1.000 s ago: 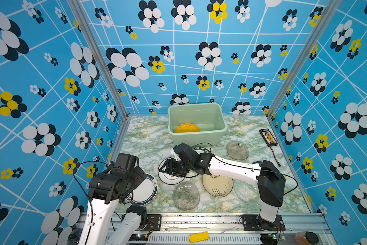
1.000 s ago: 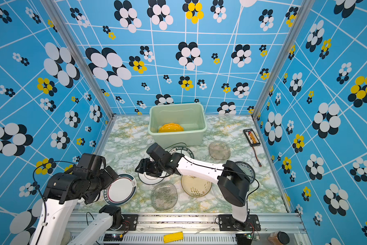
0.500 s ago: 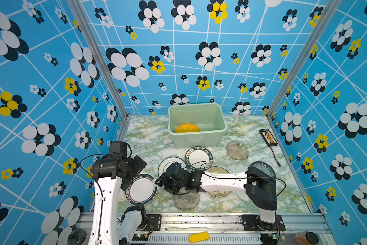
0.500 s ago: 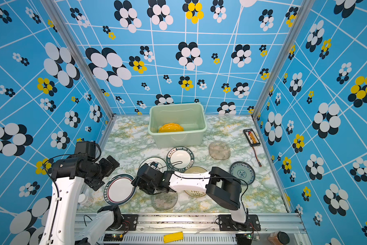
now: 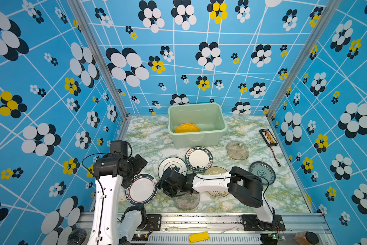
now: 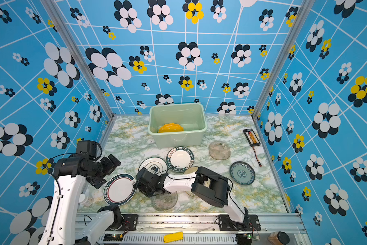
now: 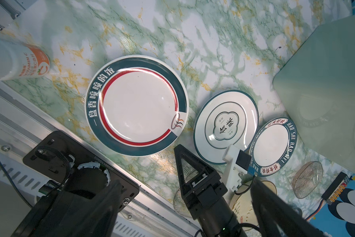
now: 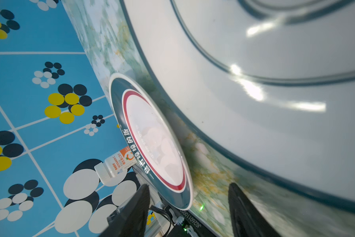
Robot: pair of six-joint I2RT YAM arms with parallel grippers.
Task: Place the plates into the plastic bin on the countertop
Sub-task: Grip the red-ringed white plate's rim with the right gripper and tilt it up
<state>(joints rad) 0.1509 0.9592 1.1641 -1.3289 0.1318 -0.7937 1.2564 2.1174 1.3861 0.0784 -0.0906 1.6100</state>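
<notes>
The right claw (image 5: 159, 185) sits low over the countertop (image 5: 148, 135), jaws partly apart and holding nothing. In its wrist view the dark fingers (image 8: 138, 207) frame bare marble and the near edge of the red-ringed plate (image 5: 141, 189). That plate lies flat just to the claw's left. The thin-rimmed white plate (image 5: 171, 165) lies just beyond the claw, toward the back wall. A clear glass plate (image 5: 186, 202) shows under the wrist, and the arm crosses over the beige plate (image 5: 218, 192).

The left claw (image 5: 137, 171) hangs above the red-ringed plate's left edge, spread wide and empty.

The lettered plate (image 5: 198, 159) meets the white plate's rim and lies just in front of the bin (image 5: 197, 140). The bin stands at the back middle of the countertop with the yellow plate (image 5: 186, 128) inside it. The smoky glass plate (image 5: 237, 150) and the blue-patterned plate (image 5: 262, 172) lie apart on the right side. A vitamin bottle (image 6: 85, 199) rests near the front-left corner.
</notes>
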